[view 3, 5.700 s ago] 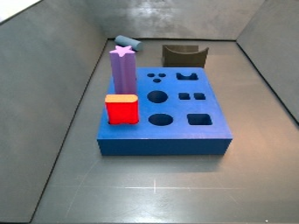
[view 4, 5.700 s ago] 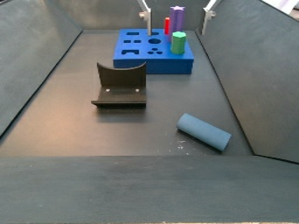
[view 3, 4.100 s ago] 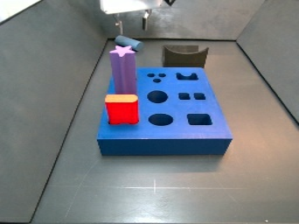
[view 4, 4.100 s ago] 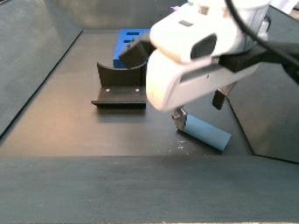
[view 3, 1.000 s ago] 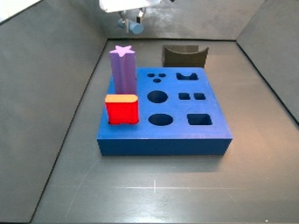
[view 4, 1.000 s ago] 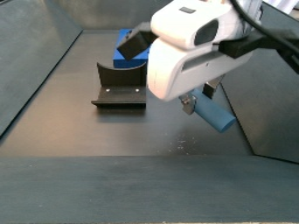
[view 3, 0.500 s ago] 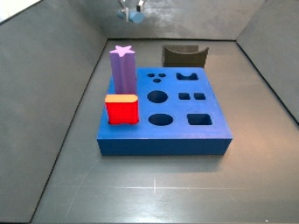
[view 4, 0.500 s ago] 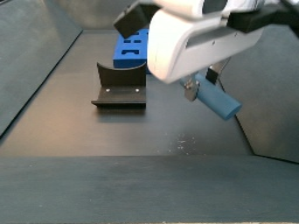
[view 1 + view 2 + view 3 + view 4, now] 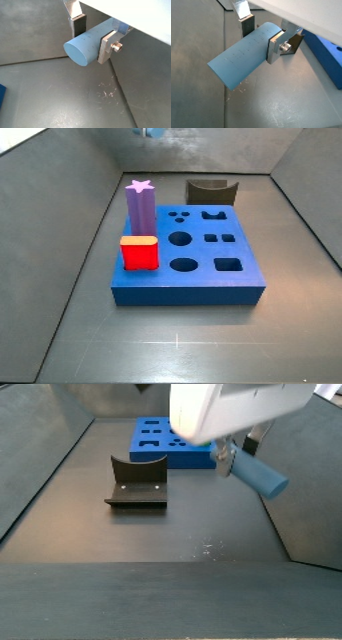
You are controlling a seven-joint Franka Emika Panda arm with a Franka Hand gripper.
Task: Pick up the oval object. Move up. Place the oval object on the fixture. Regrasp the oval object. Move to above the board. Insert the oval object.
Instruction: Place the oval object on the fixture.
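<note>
The oval object is a smooth grey-blue peg held crosswise well above the floor, and my gripper is shut on it. In both wrist views the silver fingers clamp the peg near one end, while its long free end sticks out tilted down. The dark fixture stands on the floor below and beside the gripper, with nothing in it. Farther back lies the blue board. From the opposite side, the board and fixture show, with the gripper nearly out of frame.
A purple star-topped peg and a red block stand in the board along one edge. Grey walls slope up around the floor. Scratch marks mark the floor under the gripper.
The gripper came down on the oval object lying on the floor, shut on it, and has lifted it steadily upward. Over the last second it kept rising.
</note>
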